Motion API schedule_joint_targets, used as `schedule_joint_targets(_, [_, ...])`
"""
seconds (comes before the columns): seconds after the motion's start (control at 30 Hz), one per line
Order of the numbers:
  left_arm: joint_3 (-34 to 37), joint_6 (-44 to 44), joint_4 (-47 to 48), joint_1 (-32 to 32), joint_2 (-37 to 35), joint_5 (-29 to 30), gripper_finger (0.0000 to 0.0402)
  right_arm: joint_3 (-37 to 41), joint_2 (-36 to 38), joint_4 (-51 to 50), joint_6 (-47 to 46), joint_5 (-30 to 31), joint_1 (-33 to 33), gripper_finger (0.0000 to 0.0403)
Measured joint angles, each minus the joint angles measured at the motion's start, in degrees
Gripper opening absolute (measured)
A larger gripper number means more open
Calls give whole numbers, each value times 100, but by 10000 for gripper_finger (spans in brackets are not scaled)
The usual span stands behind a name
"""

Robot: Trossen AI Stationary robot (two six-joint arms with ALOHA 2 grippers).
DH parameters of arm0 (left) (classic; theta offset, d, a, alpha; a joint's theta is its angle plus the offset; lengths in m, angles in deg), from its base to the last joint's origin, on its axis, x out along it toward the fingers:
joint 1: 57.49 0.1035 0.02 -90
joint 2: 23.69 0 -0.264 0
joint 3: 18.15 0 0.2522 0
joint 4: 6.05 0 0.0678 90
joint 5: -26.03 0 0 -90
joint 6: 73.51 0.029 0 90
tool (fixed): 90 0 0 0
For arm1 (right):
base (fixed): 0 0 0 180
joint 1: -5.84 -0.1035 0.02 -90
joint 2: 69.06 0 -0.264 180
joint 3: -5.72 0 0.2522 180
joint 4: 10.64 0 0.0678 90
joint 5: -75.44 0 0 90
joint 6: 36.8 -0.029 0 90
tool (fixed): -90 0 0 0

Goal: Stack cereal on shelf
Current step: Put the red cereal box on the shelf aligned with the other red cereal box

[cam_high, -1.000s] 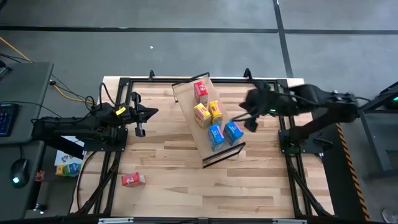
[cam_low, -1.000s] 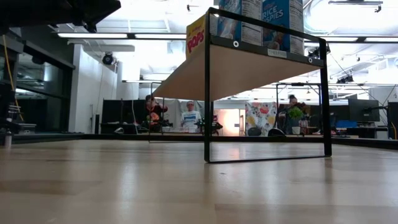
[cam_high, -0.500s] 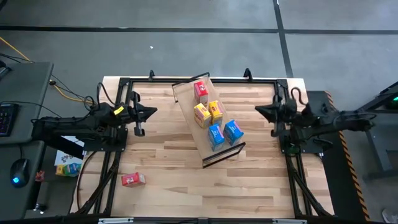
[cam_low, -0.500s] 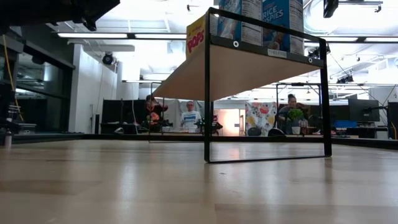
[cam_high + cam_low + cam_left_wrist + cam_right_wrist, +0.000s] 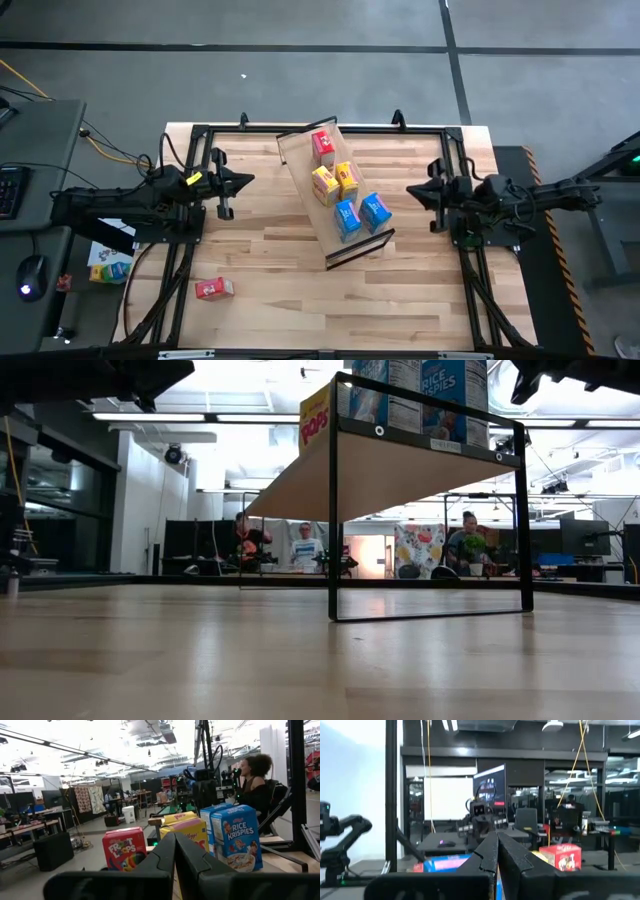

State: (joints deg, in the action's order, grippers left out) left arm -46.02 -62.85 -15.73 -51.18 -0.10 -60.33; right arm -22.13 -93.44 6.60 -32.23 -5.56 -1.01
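1. Five cereal boxes stand on the shelf (image 5: 336, 196), which sits at a slant across the middle of the worktop (image 5: 290, 290): one red box (image 5: 323, 146) at the far end, two yellow boxes (image 5: 334, 183) side by side in the middle, two blue boxes (image 5: 361, 215) at the near end.
2. We count a sixth, the loose red box (image 5: 213, 289), lying flat on the worktop near the front left corner, well apart from the shelf.
3. Our left gripper (image 5: 245, 181) hangs over the left side of the worktop, fingers clenched together and holding nothing.
4. Our right gripper (image 5: 412, 189) is over the right side, near the blue boxes, also clenched and empty.
5. We judge the job nearly finished, with only the loose box left to place.
6. We expect it to handle as light, thin cardboard: stiff along its edges, easily dented on its broad faces, fairly slick.
7. We would grip it across the narrow sides with modest squeeze; which face is up is hard to tell from above, though it seems to be the printed front.
8. The left arm looks nearer to it.
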Motion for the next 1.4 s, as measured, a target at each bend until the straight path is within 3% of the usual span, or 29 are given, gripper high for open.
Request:
schedule_joint_targets(0.47, [-3, -91, -87, 1, 2, 96, 10, -8, 0, 54, 42, 0, 0, 0])
schedule_joint_targets(1.0, [-3, -663, -73, 2, 170, 144, 232, -8, -3, -33, 42, 2, 0, 0])
schedule_joint_targets(1.13, [-3, -744, -74, 2, 175, -16, 254, -8, -4, -33, 42, 4, 0, 0])
schedule_joint_targets(1.4, [-3, -748, -79, 0, 175, -81, 257, -10, -4, -37, 42, 4, 0, 0])
